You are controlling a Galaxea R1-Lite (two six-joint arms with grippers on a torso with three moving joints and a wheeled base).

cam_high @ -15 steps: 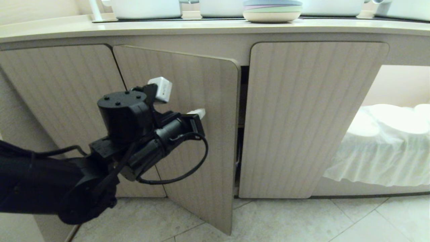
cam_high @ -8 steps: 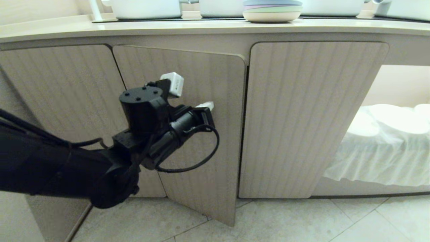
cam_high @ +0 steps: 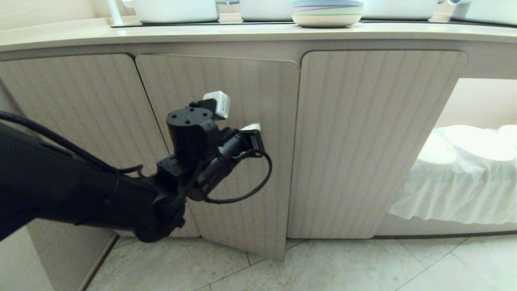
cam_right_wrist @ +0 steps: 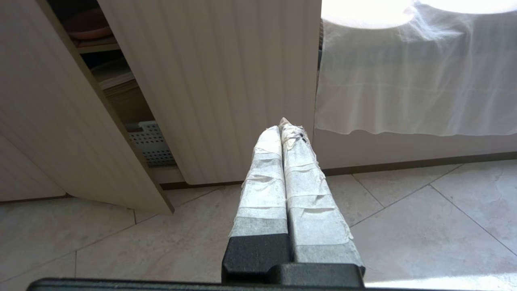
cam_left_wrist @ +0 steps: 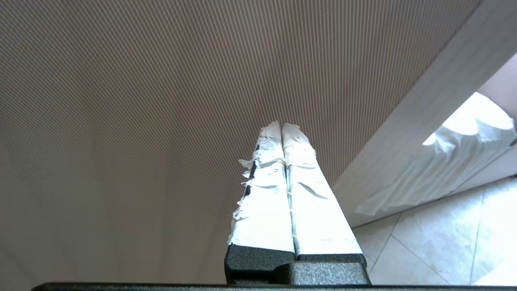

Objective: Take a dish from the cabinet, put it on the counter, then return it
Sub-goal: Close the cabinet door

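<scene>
The dish [cam_right_wrist: 87, 25] looks to be back inside the cabinet: my right wrist view shows a pinkish round shape on the inner shelf in the upper left corner, behind the gap. So I judge the step in hand to be closing the fluted door [cam_high: 242, 81]. In the head view it fills the centre and stands only slightly ajar, its lower corner hanging out over the floor tiles [cam_high: 343, 262]. To do this well I should push with a flat, steady press near the free edge, away from the hinges, and follow the door's swing rather than drive straight in. I should ease off as it meets the neighbouring door [cam_high: 375, 141], so that it neither slams nor rebounds. My left arm [cam_high: 80, 194] comes in from the left edge of the head view, with the wrist about level and reaching towards mid-frame. My left jaws are pressed together, holding nothing, and the taped fingertips [cam_left_wrist: 281, 131] appear to rest against the door's face. My right jaws are also pressed together and empty. They sit low and idle, pointing at the cabinet front above the floor, outside the head view. The tabletop [cam_high: 242, 34] runs along the top edge, carrying the stack of pastel plates [cam_high: 327, 14].
</scene>
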